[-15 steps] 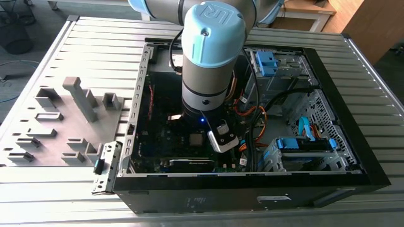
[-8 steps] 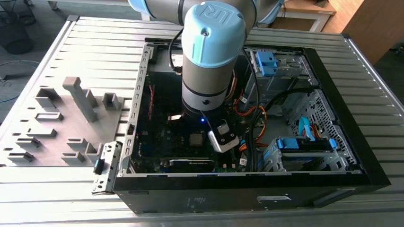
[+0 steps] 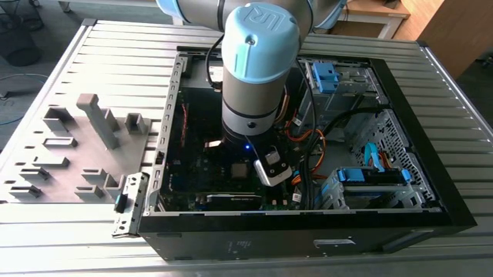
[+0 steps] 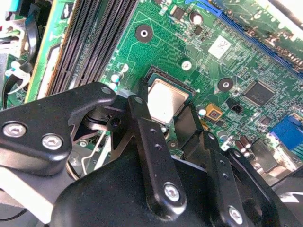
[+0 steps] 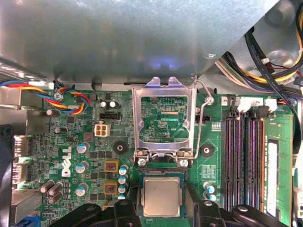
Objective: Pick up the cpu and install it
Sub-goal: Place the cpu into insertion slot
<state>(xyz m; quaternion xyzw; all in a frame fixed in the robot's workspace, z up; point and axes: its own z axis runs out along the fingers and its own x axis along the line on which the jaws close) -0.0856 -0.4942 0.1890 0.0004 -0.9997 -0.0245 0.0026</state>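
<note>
One grey tray (image 3: 77,168) lies on the worktop (image 3: 115,57) at the exterior view's left, one open computer case (image 3: 308,236) to its right. The first wrist view shows one metal frame (image 5: 163,118) hinged open beside one cpu (image 5: 162,196) seated in its socket (image 5: 141,189). In the second wrist view the tool (image 4: 163,106) grips the cpu.

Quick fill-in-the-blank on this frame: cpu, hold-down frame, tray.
1. The cpu lies on the green ____.
2. The metal hold-down frame beside it is ____, not closed.
3. The grey tray lies on the exterior view's ____ of the computer case.
Missing words: motherboard; open; left.
</note>
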